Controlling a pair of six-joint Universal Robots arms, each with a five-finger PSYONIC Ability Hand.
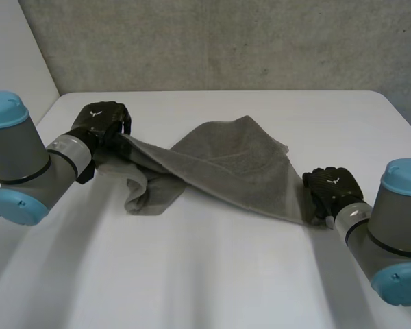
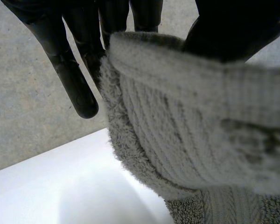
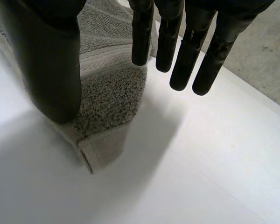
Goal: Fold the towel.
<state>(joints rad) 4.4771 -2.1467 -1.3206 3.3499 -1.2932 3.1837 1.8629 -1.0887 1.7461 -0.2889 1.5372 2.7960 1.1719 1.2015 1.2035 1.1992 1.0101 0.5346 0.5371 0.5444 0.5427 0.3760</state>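
Partly bunched, the grey terry-cloth towel (image 1: pixel 233 161) lies across the white table (image 1: pixel 212 274). At the towel's one end the black left hand (image 1: pixel 104 123) pinches its hemmed edge between thumb and fingers (image 2: pixel 77 88), holding that edge raised. At the towel's opposite corner the black right hand (image 1: pixel 332 188) keeps straight, spread fingers (image 3: pixel 184 60). Its thumb covers the corner; whether it touches is unclear.
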